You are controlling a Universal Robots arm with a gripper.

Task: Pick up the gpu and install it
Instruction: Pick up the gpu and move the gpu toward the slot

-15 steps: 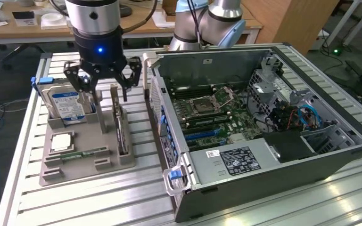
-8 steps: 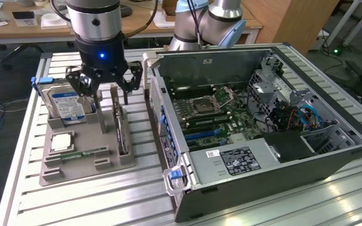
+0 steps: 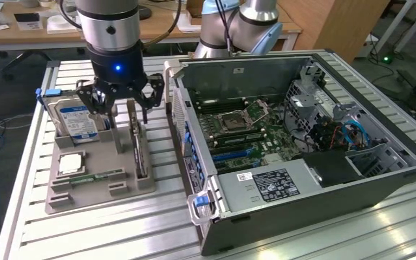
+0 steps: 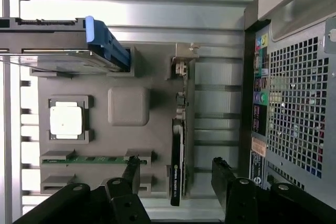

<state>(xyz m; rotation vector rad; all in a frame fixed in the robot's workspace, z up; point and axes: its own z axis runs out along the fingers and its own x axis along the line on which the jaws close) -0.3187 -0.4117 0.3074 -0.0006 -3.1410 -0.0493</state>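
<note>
Where the table comes nearest: case (image 3: 302, 184), side open, board exposed, just beside the tray. Tray (image 3: 99, 197): grey, slotted. Memory stick (image 3: 96, 176) on edge and CPU (image 3: 71, 162) flat, at the tray's near end. Gpu (image 3: 138, 149): standing on edge in its tray slot, bracket at the far end, not gripped. Hard drive (image 3: 74, 122): upright, near the gpu, towards the exterior view's left. Gripper (image 3: 127, 111): above the gpu, jaws apart, one either side of the card's line, holding nothing. Risks, as judged: an off-centre descent could land a finger on the thin top edge or bracket, and a skewed grip could tilt the card.
</note>
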